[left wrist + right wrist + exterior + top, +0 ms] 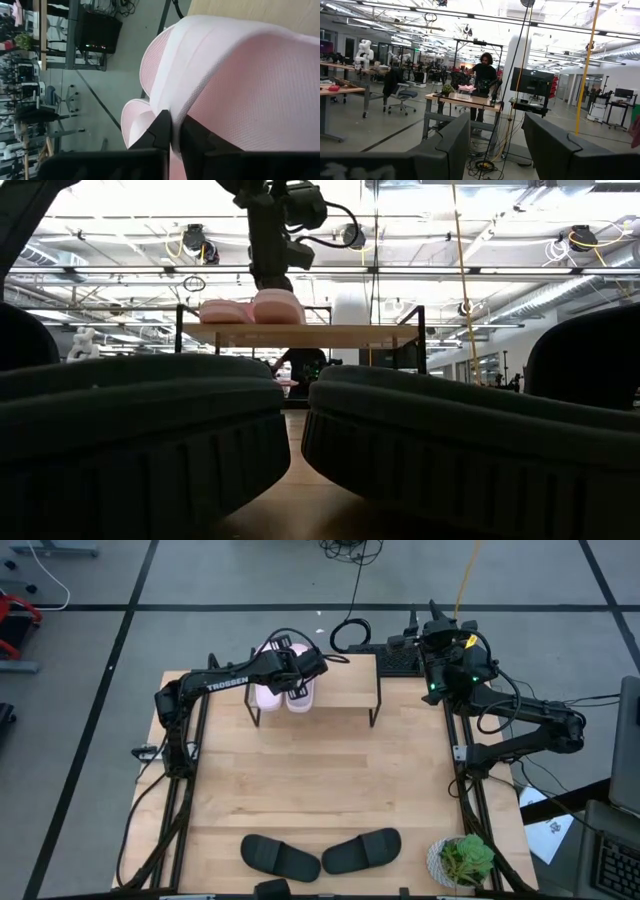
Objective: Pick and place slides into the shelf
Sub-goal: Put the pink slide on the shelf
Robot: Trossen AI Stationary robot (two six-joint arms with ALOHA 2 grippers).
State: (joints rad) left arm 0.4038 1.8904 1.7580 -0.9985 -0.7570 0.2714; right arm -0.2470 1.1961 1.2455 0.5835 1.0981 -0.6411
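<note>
- pink slides (285, 690): both lie side by side on the shelf (340, 691), at its left end.
- left gripper (296, 668): over the shelf, fingers (162, 131) pinched on the strap of a pink slide.
- right gripper (432, 620): beyond the worktop (320, 780)'s far right corner, fingers apart, empty.
- black slides (320, 853): on the worktop near its front edge.

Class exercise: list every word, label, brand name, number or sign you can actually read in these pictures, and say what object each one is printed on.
"TROSSEN": white letters along the left arm, read in the high view.
The paper sheet off the table's right edge carries dark marks, too small to read.
Nothing readable on the pink slides, the black slides or the shelf.
The low view and both wrist views show no legible text.
</note>
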